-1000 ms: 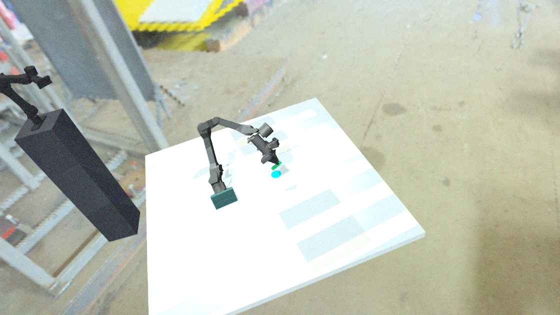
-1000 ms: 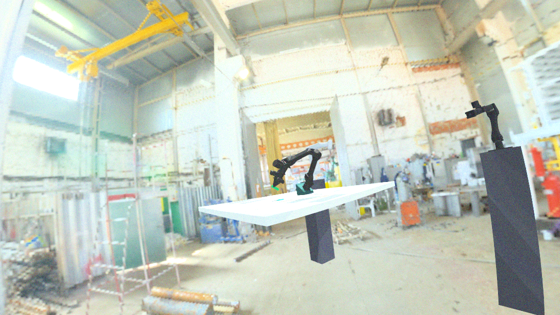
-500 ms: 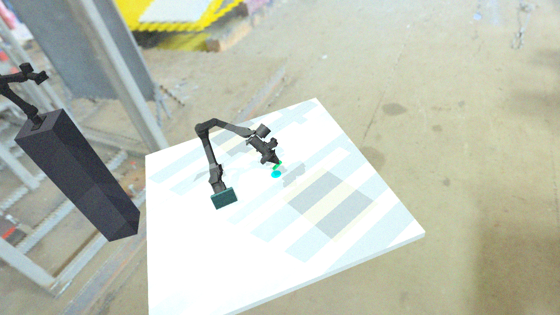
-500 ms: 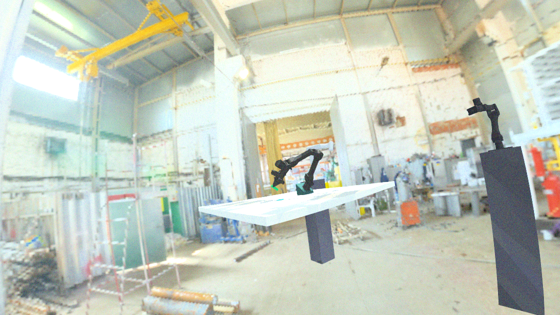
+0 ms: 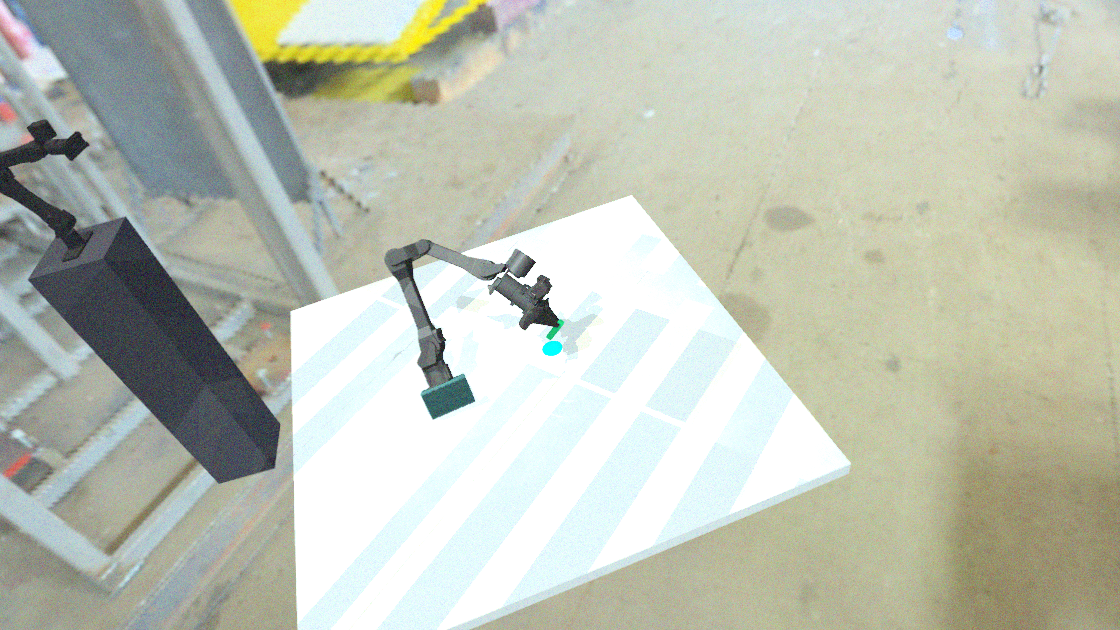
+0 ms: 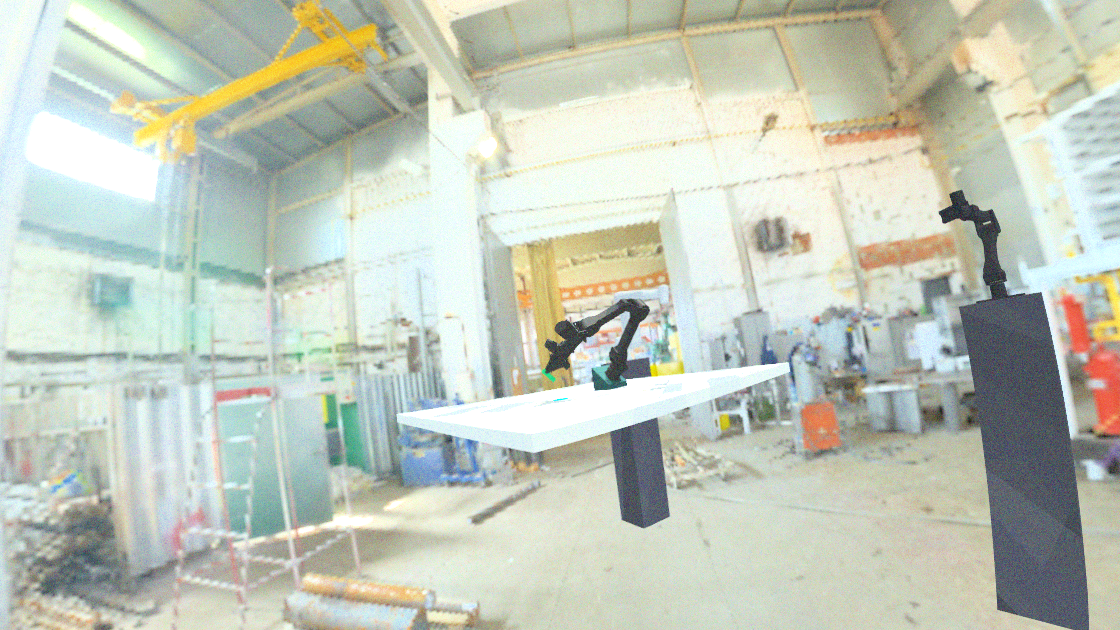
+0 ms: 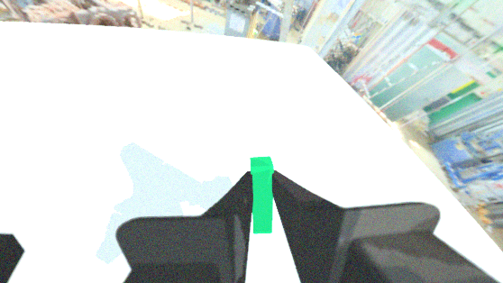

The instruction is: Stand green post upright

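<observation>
My gripper (image 5: pixel 559 322) (image 6: pixel 552 371) (image 7: pixel 260 176) is shut on the green post (image 5: pixel 554 331) (image 6: pixel 549 375) (image 7: pixel 262 203). The post is held in the air above the white table (image 5: pixel 352 509) (image 6: pixel 532 440) (image 7: pixel 135 90) and is tilted, not upright, in the top and exterior views. The cyan circle (image 5: pixel 552 347) (image 6: pixel 557 400) lies flat on the table. In the top view it shows just below the post's lower end; in the exterior view it shows below and slightly right of the post. The circle does not show in the wrist view.
My arm's teal base block (image 5: pixel 448 397) (image 6: pixel 608 379) stands on the table. A second dark arm (image 5: pixel 35 205) (image 6: pixel 991 249) stands on a tall dark pillar (image 5: pixel 156 344) (image 6: pixel 1026 438) away from the table. Pale shadow patches lie across the table top.
</observation>
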